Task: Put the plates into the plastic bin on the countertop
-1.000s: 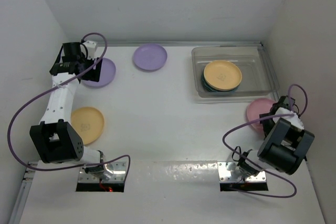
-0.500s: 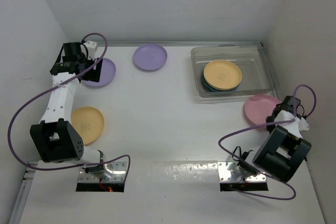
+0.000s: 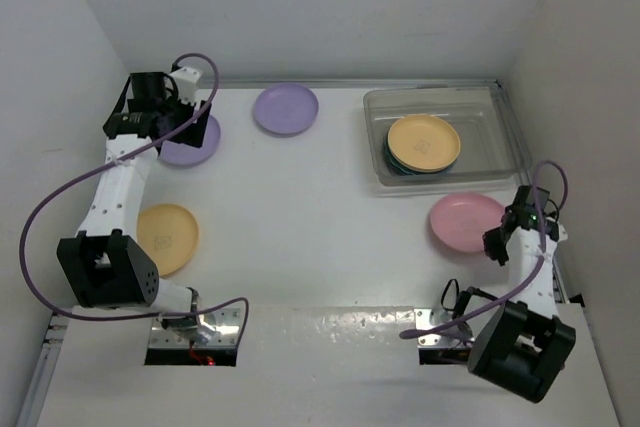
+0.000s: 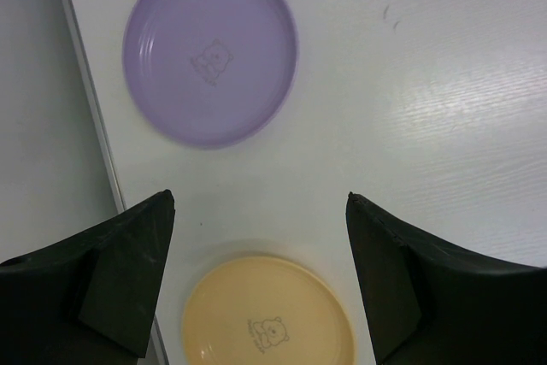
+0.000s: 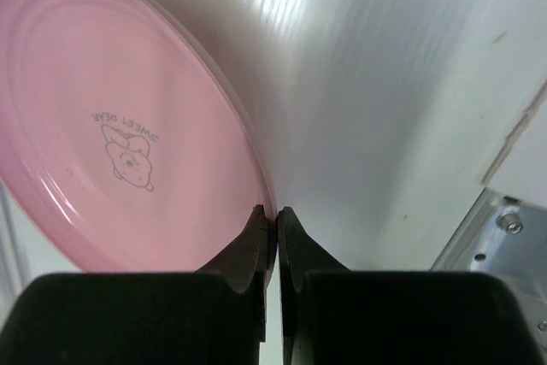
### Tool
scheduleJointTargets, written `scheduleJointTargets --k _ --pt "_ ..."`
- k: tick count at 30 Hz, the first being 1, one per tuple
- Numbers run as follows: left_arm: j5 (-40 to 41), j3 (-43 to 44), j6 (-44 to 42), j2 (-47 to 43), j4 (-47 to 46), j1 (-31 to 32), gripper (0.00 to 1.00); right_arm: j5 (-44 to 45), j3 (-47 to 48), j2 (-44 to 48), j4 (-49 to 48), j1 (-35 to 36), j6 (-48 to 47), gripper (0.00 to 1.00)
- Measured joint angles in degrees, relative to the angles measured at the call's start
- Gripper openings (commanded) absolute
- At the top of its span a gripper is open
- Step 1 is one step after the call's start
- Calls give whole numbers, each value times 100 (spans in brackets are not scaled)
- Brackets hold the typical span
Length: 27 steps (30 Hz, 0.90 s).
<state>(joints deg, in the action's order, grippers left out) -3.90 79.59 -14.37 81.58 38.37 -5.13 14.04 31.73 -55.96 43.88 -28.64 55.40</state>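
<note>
My right gripper [image 5: 275,214] is shut on the rim of the pink plate [image 5: 111,126], which hangs tilted below the plastic bin [image 3: 503,109] in the top view, where the gripper [image 3: 497,243] grips the plate's [image 3: 462,221] right edge. In the bin a yellow-orange plate [image 3: 424,141] lies on a dark teal one [image 3: 392,163]. My left gripper [image 4: 256,211] is open and empty, hovering at the far left of the countertop [image 3: 300,207] between a lavender plate [image 4: 209,49] and a yellow-orange plate [image 4: 269,314].
A second lavender plate [image 3: 286,108] lies at the back near the wall. White walls close in the left, back and right sides. Two metal mount plates [image 3: 195,332] sit at the front edge. Purple cables loop off both arms.
My right gripper has shut on the pink plate's rim and carried it left, away from the right wall. My left arm has shifted slightly right over the lavender plate.
</note>
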Motion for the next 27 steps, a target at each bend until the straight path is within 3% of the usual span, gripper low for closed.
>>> scheduleJointTargets --k 9,11,16,21,24,27 --pt "-343 101 -39 17 -70 61 82 -1051 260 7 802 1582 -699 0" --pt "-382 101 -39 17 -70 61 82 -1217 293 7 822 2162 -787 0" --pt "-433 101 -20 17 -63 61 82 -1829 437 -278 444 4415 -986 0" --pt "-428 101 13 17 11 61 82 -2017 1864 -1696 273 5807 -1408 0" --pt "-339 103 55 17 94 61 82 -2076 3110 -2590 59 6124 -1631 0" --pt "-216 103 92 17 229 61 82 -2216 4391 -3379 -170 6000 -1733 0"
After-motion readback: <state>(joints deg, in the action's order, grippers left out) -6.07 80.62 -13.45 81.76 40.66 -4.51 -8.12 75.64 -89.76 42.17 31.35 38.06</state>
